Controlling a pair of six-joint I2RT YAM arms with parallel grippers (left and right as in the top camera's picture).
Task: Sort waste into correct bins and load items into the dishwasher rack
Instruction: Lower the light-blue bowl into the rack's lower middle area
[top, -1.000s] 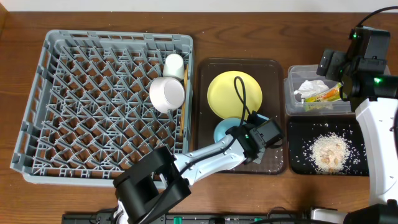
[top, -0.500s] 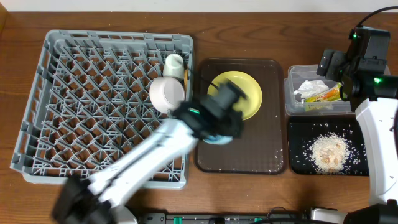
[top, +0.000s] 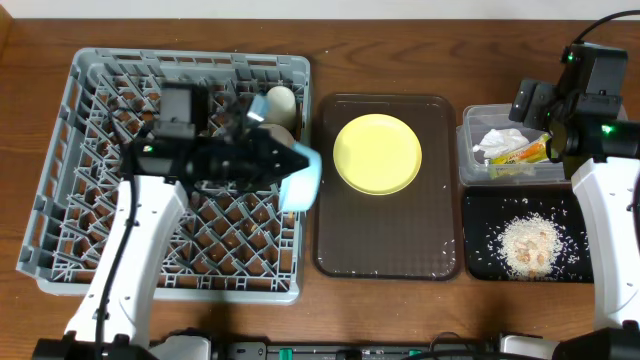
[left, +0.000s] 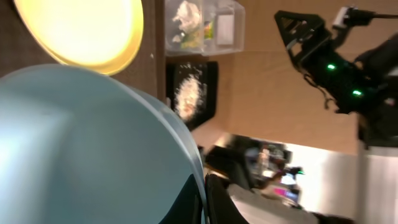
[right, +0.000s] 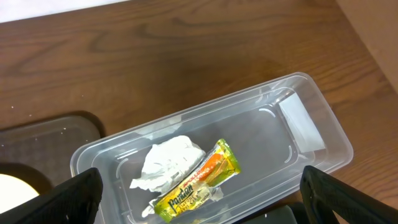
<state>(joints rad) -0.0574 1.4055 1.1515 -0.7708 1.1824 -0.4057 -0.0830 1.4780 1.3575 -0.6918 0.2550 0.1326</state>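
The bowl (top: 300, 182) is leaving the brown tray (top: 390, 262) for the rack (top: 60, 215).
Left jaws are pinching it over the rack's edge; right jaws are idling spread.

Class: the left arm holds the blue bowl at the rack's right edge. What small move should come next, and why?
Probably shift the light blue bowl a little left and lower it onto the pegs before opening. The left pincer is shut on it, and it hangs over the dishwasher rack at its right rim, beside the brown tray, so releasing here could tip it off.
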